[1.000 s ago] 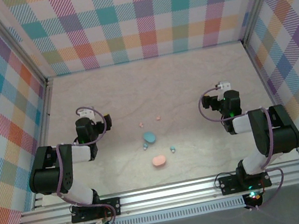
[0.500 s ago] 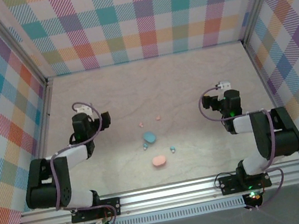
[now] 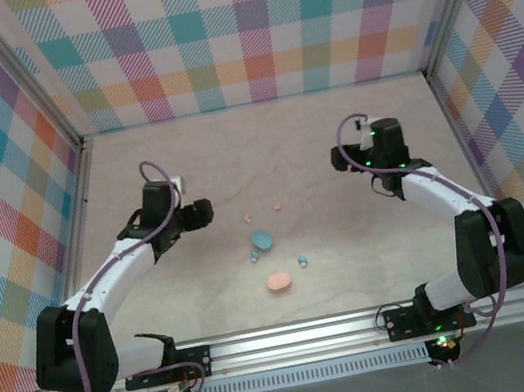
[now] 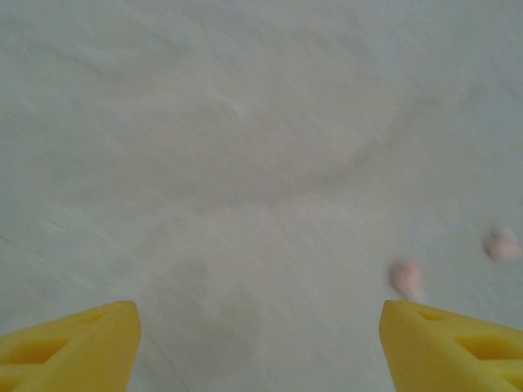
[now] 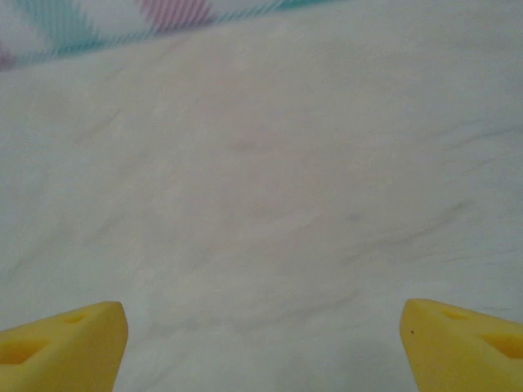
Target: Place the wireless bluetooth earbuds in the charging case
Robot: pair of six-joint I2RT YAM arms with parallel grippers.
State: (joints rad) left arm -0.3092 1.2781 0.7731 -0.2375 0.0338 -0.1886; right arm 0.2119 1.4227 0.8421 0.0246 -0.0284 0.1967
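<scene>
Earbuds [image 3: 278, 205] on pale table [image 3: 351, 241], plaid walls [image 3: 252, 25]

The top camera hangs above and behind the arm bases and looks down on the whole desk [image 3: 356, 271], from its near edge to the far corners and the checked walls [image 3: 254, 35]. The left wrist camera, on the left hand [image 3: 206, 211], sits low and close over the desk, looking out between its own yellow fingertips [image 4: 69, 347]. It shares with the top view the two pink earbuds [image 4: 406, 276] near the desk's middle. The right wrist camera, on the right hand [image 3: 339, 158], is also low and close, and faces a desk edge where the checked walls begin
</scene>
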